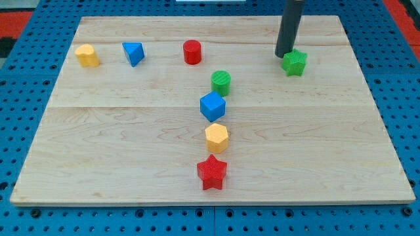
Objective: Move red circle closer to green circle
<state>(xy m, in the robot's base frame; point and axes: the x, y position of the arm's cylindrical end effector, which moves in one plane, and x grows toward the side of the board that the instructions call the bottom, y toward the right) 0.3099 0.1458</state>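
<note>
The red circle (pixel 191 52), a small red cylindrical block, stands near the top of the pale wooden counter (pixel 118 151), up and to the view's left of the green circle (pixel 221 82), close but apart. My tip (pixel 283 55) holds nothing and rests just beside the green star block (pixel 294 62), well to the view's right of the red circle, so the push likely calls for rounding to its upper left.
</note>
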